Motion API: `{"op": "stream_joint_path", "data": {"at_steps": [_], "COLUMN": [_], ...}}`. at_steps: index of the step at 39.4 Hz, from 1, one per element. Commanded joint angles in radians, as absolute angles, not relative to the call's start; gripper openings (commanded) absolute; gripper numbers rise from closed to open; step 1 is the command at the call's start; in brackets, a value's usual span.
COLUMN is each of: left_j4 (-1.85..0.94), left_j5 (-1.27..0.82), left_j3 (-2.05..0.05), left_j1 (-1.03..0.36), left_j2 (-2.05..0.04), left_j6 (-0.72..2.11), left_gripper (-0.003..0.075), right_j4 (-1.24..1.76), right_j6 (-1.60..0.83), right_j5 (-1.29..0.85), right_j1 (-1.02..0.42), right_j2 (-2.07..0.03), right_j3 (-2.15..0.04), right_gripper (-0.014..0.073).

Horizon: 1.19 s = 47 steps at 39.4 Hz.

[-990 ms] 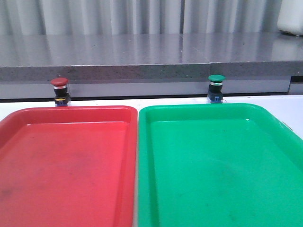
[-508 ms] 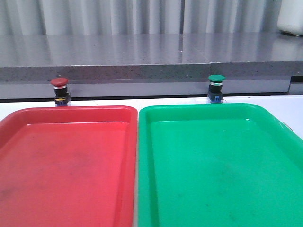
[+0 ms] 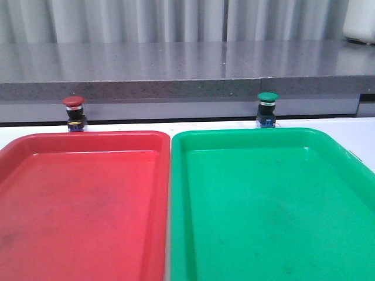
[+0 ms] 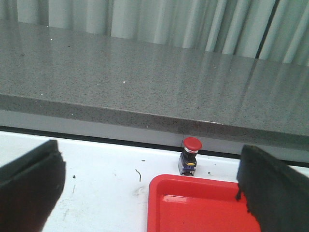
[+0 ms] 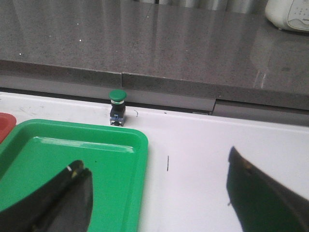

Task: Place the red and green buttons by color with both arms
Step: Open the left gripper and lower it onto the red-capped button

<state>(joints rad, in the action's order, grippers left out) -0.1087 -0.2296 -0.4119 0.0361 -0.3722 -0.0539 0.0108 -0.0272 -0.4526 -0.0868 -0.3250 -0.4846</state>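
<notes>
Grey counter ledge behind a white table, both buttons waiting just beyond their matching trays

Red button [image 3: 74, 111] stands upright just behind the red tray [image 3: 88, 140]; green button [image 3: 268, 108] likewise behind the green tray [image 3: 258, 136]. Left gripper [image 4: 145, 188] and right gripper [image 5: 159, 193] are spread wide, holding nothing, well short of their buttons. Each arm should probably centre its jaws over the cap, descend past the tray rim, and close on the black body so the switch doesn't tip
</notes>
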Motion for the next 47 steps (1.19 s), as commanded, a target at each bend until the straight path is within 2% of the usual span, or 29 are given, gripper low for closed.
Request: {"op": "stream_joint_path", "data": {"at_steps": [1, 8, 19, 32, 47], "left_j4": [-0.12, -0.118, -0.084, -0.084, -0.065], "left_j5": [-0.136, -0.134, -0.17, -0.564, -0.777], "left_j3": [-0.456, -0.549, -0.807, -1.28, -1.769], "left_j1": [0.035, -0.001, -0.17, -0.194, -0.156], "left_j2": [-0.4, -0.565, -0.954, -1.47, -1.949], "left_j6": [-0.058, -0.02, 0.0, 0.0, 0.0], "left_gripper": [0.0691, 0.0691, 0.0691, 0.0691, 0.0691], "right_j4": [0.008, 0.008, 0.008, 0.008, 0.008], "right_j6": [-0.029, -0.029, -0.029, -0.029, -0.029], "right_j5": [-0.38, -0.38, -0.38, -0.386, -0.386], "right_j1": [-0.083, -0.083, -0.083, -0.083, -0.083], "right_j2": [-0.341, -0.341, -0.341, -0.341, -0.341], "right_j3": [-0.521, -0.521, -0.521, -0.521, -0.521], "right_gripper": [0.0587, 0.0587, 0.0587, 0.0587, 0.0587]}}
